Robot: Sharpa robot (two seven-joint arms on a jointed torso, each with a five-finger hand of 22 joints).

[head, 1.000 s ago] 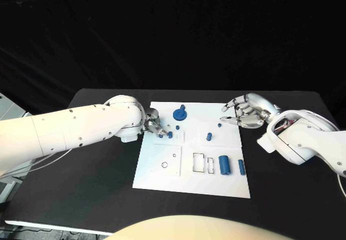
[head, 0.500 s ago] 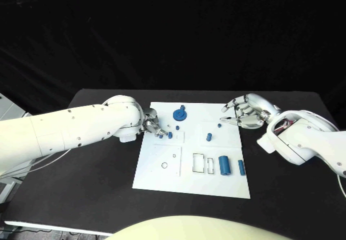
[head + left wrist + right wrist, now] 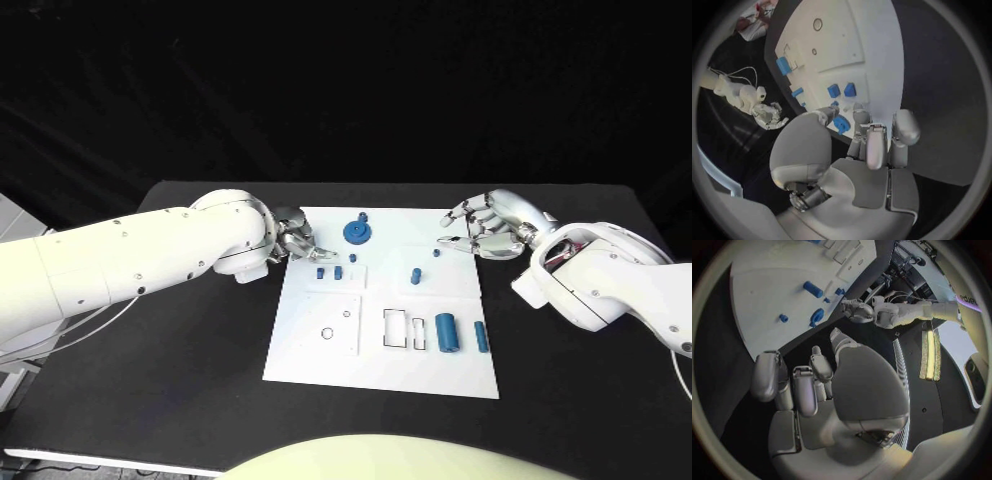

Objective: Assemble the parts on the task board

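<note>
Head view: the left robot hand hangs at the left edge of the task board, just beside two small blue pegs standing on the board's upper left; it holds nothing that I can make out, fingers loosely curled; the right robot hand hovers off the board's upper right corner, fingers apart, empty. A blue disc sits near the top edge, a blue cylinder lies lower right by the rectangular slots. The next pick, I judge, should come straight down over one part and pinch it squarely (a skewed grip would jam at the hole).

Left wrist view: the left robot hand's fingers point toward the board edge, near the pegs, touching neither.

Right wrist view: the fingers are spread over the dark worktop, clear of the board.
</note>
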